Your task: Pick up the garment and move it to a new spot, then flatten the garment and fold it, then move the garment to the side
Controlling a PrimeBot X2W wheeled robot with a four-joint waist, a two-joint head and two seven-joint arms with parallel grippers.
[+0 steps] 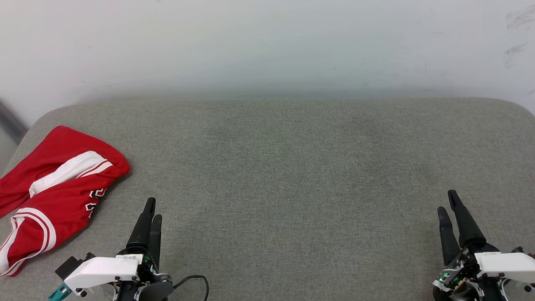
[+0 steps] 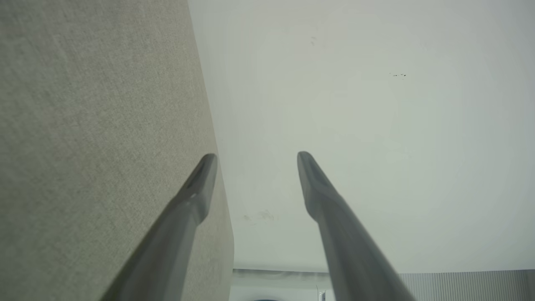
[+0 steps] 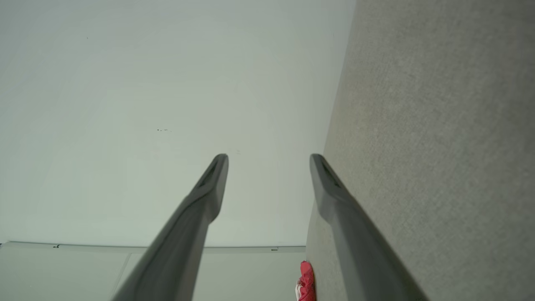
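Crumpling hides most lettering on the garment [image 1: 58,196] (cut off left).

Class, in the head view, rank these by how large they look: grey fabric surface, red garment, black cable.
Largest: grey fabric surface.
Then: red garment, partly cut by the frame's edge.
Smallest: black cable, though nearest the camera.

The garment [image 1: 54,184] is bright red with white striped trim and black-white lettering — fabric surface [image 1: 292,167] flecked grey-green, wall [image 1: 267,42] plain off-white.
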